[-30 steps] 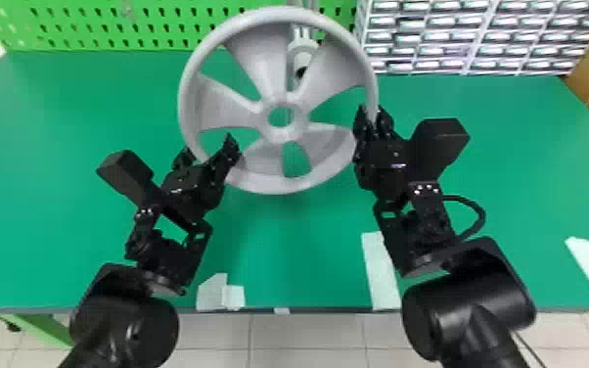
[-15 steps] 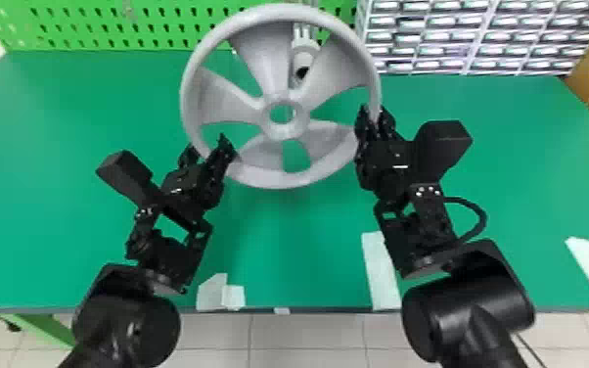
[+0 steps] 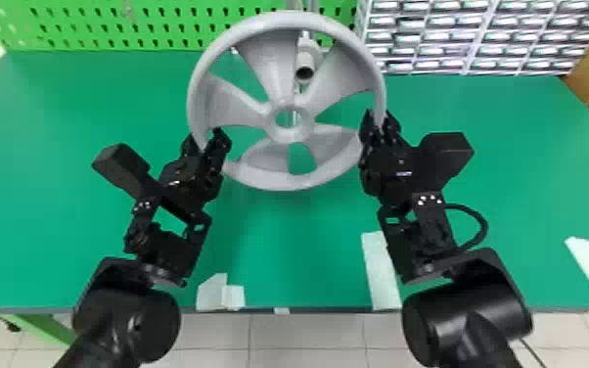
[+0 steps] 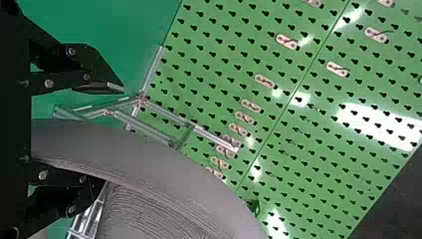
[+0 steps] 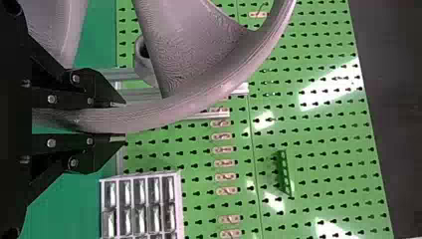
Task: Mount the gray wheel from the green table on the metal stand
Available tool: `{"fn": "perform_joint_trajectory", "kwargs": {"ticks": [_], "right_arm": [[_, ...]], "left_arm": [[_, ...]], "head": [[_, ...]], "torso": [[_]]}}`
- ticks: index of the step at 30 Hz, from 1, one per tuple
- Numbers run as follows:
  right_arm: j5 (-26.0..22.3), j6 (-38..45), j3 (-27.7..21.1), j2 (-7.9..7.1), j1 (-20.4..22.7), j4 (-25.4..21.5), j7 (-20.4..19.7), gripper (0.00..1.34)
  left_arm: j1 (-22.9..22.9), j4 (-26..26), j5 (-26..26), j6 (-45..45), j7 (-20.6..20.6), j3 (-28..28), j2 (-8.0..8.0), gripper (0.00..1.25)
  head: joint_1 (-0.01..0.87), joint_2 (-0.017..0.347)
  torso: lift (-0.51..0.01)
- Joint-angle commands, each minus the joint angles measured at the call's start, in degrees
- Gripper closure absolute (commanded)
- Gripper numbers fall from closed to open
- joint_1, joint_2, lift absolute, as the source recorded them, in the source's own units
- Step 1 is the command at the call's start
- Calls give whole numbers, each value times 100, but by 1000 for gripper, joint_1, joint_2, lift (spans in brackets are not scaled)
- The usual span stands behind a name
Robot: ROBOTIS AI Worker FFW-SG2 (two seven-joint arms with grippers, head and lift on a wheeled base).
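Below your left claw [image 3: 204, 136] and right claw [image 3: 379, 116] spreads the green surface [image 3: 88, 107]. Between those claws, the gray wheel [image 3: 271, 56] has eased slightly rightward, bringing its hub [image 3: 288, 136] a bit nearer to line with the metal stand's tube [image 3: 305, 55], just ahead of them. Your right claw pinches the rim; your left has edged forward, fingers spread around it, a gap showing. You'll probably want that side secured before seating the hub.
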Motion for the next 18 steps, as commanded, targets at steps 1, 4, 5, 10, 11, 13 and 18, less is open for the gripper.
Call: {"fn": "perform_joint_trajectory", "kwargs": {"ticks": [1,4,5,10,11,13,18], "right_arm": [[16,-92,-11,1,4,39,0,1179],[34,-92,-11,10,4,48,0,1179],[34,-92,-11,10,4,48,0,1179],[51,-92,-2,10,4,57,0,1179],[51,-92,-11,10,4,57,0,1179],[51,-92,-20,18,4,57,0,1179],[78,-92,-28,18,4,65,0,1177]], "left_arm": [[-5,-15,-2,1,52,-16,3,799],[-5,-15,-11,1,96,-25,3,815],[-5,-15,-11,1,96,-34,3,828],[-14,-15,-37,1,122,-42,3,851],[-14,-15,-37,1,140,-42,3,866],[-23,-15,-37,1,149,-42,-6,875],[-75,-15,24,80,149,-60,3,900]], "head": [[867,52],[867,52],[867,52],[867,52],[867,52],[867,52],[867,52]], "torso": [[-100],[-100],[-100],[-100],[-100],[-100],[-100]]}}
